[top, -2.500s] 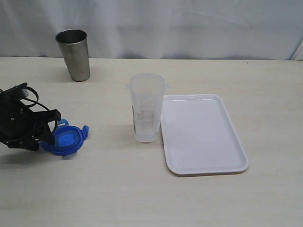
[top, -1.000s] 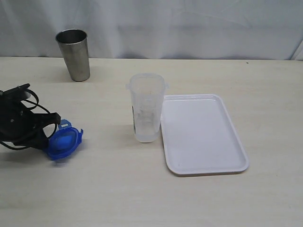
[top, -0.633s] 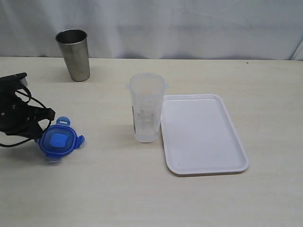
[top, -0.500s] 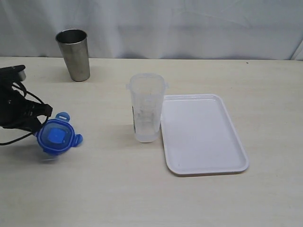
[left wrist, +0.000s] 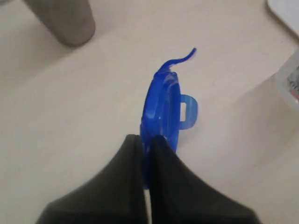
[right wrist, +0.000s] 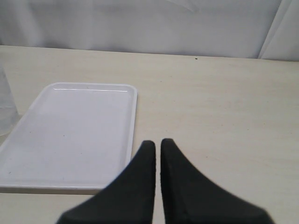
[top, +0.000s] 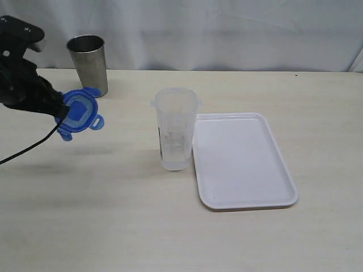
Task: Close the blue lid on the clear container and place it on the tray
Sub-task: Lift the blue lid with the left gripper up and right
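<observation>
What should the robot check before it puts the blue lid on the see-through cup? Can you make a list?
1. Left hand pinching the blue lid: ok, shut on its edge, up off the table.
2. Clear container upright with an open top: ok.
3. Lid lying flat, ready to fit: not ok, it is tilted.
4. All four flaps flipped out: cannot tell.
5. Steel cup apart from the lid: ok, seen in the left wrist view.
6. Tray bare, right hand shut and away from the container: ok.
</observation>
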`<state>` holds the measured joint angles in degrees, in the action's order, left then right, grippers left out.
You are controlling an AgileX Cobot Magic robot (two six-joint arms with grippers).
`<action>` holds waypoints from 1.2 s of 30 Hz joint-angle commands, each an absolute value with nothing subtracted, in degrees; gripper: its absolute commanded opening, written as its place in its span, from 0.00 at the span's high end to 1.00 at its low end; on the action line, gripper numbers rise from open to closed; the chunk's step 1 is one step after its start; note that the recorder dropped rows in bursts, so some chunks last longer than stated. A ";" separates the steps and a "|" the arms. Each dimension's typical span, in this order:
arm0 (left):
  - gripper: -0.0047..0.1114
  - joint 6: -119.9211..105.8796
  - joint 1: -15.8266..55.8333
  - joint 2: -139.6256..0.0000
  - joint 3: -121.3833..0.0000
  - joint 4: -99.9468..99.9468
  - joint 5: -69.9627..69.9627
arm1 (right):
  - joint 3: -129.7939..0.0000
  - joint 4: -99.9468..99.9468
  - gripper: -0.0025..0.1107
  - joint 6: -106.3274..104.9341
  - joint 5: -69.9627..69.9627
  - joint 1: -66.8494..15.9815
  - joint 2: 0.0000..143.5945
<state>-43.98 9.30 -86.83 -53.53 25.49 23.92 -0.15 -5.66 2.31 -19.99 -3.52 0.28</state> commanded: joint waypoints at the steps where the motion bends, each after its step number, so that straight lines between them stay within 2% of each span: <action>1: 0.96 -46.31 13.62 -84.37 -53.49 23.06 14.22 | 0.00 -5.29 0.94 2.41 -19.80 -3.51 0.00; 7: 0.96 -46.72 18.41 -84.53 -53.49 22.96 -2.10 | 0.00 -5.29 0.94 2.41 -19.80 -3.51 0.00; 19: 0.96 -57.22 25.53 -91.19 -53.67 22.14 -23.14 | 0.00 -5.29 0.94 2.41 -19.80 -3.51 0.00; 27: 0.96 -56.95 26.75 -98.97 -60.72 19.93 -21.12 | 0.00 -5.29 0.94 2.41 -19.80 -3.51 0.00; 36: 0.96 -65.68 30.77 -100.16 -63.07 20.11 -19.88 | 0.00 -5.29 0.94 2.41 -19.80 -3.51 0.00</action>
<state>-60.65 29.00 -99.99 -62.72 20.18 -20.71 -0.15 -5.66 2.31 -19.99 -3.52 0.28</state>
